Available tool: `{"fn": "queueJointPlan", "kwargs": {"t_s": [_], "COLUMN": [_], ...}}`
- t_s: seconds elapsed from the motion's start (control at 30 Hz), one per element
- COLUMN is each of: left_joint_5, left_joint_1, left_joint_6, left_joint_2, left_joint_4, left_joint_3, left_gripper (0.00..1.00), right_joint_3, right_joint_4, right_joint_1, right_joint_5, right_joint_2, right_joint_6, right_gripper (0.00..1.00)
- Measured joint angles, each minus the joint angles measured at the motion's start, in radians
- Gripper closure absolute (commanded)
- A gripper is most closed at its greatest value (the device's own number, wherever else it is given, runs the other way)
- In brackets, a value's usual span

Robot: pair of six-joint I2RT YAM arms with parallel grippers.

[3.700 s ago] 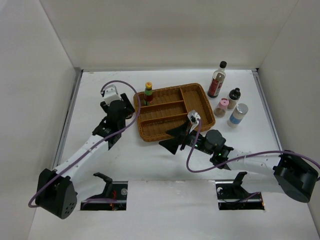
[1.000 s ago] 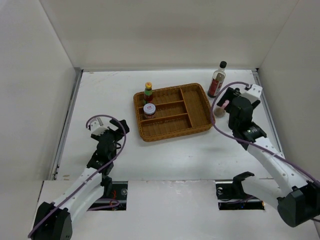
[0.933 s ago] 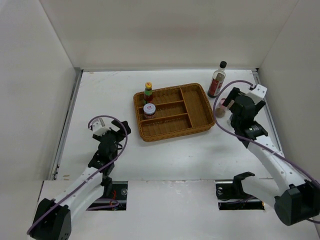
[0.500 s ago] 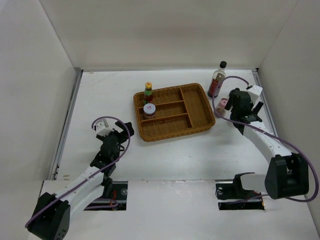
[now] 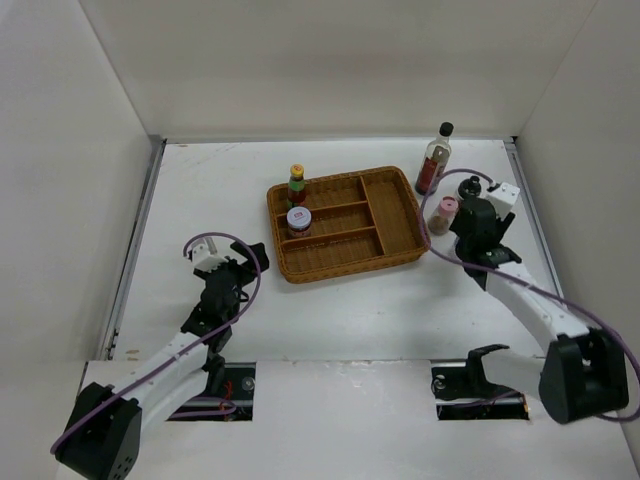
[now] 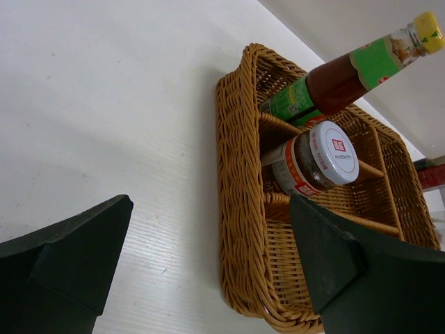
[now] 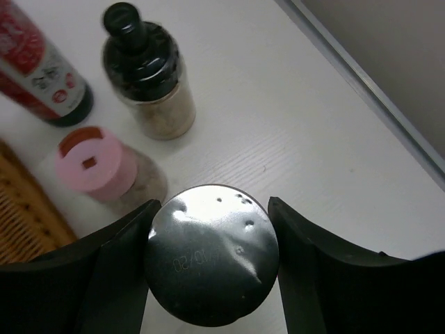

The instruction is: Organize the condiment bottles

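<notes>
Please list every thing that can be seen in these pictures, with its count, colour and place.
tray: one, brown wicker, mid-table
sauce bottle: one, green and red, tray's far-left compartment
jar: one, white lid, tray compartment just nearer
tall bottle: one, dark, black cap, table right of tray
pink shaker: one, pink lid, right of tray
small bottle: one, black cap, beside pink shaker
metal-topped shaker: one, silver top, between right fingers
table: one, white
left fingers: black, open, left of tray
right fingers: black, against the metal-topped shaker's sides
</notes>
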Motion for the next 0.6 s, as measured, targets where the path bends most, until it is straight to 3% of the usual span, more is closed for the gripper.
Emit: {"fn": "queueJointPlan", "kwargs": {"t_s": [0.17, 0.27, 0.43, 0.6], "left_joint_5": [0.003, 0.003, 0.005, 0.006], "left_joint_1": [0.0, 0.002, 0.009, 0.014], "left_joint_6": [-0.003, -0.007, -0.014, -0.019], "left_joint_2": [0.004, 0.005, 0.018, 0.021], "left_joint_4": [0.004, 0.003, 0.004, 0.004], "left_joint_3": [-0.002, -0.005, -0.005, -0.01], "left_gripper": [0.0, 0.0, 0.0, 0.0], "right_joint_3": [-0.017, 0.034, 0.157, 0.277], "right_joint_4": [-0.058, -0.059, 0.012, 0.116], "right_joint_1": [0.216, 0.37, 0.644, 0.794], "right_joint_5": [0.066, 0.079, 0.035, -0.079], "right_joint_2": [-0.243, -0.284, -0.118, 0.145], "right_joint_6": [-0.019, -0.017, -0.015, -0.026], "right_gripper": [0.41, 0.41, 0.4, 0.4]}}
